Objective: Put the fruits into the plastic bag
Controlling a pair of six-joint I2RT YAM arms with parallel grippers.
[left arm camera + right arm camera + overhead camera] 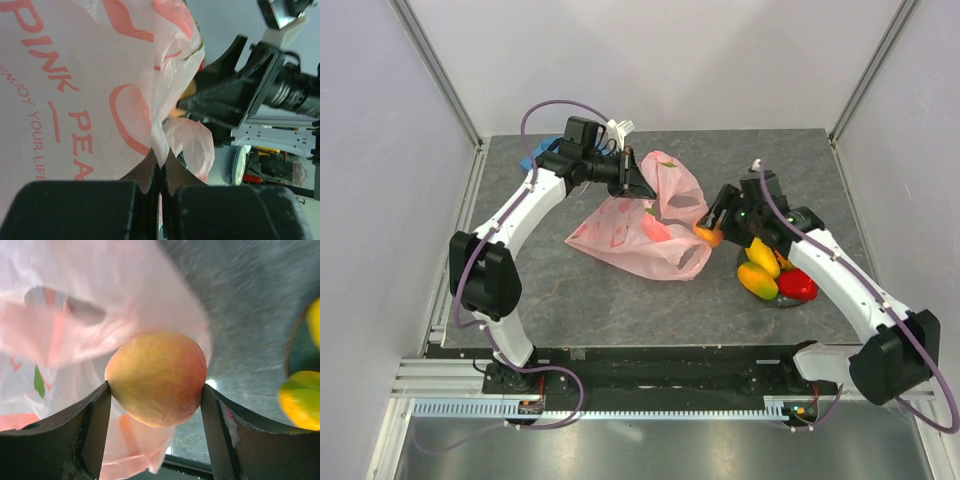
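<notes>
The pink plastic bag [640, 225] lies at the table's middle, one handle lifted by my left gripper [642, 182], which is shut on a pinch of its film [162, 145]. My right gripper [708, 228] hangs at the bag's right edge, shut on a pink-orange peach [157, 377] that fills the space between both fingers. The peach [707, 235] shows orange in the top view, just beside the bag's mouth. On the dark plate [772, 297] to the right lie yellow-green mangoes [760, 270] and a shiny red fruit [798, 285].
A blue cloth [532, 158] peeks out behind the left arm at the back left. White walls and metal posts close in the table at the back and sides. The plate's rim [295, 347] and a mango [300, 400] sit at the right wrist view's right edge.
</notes>
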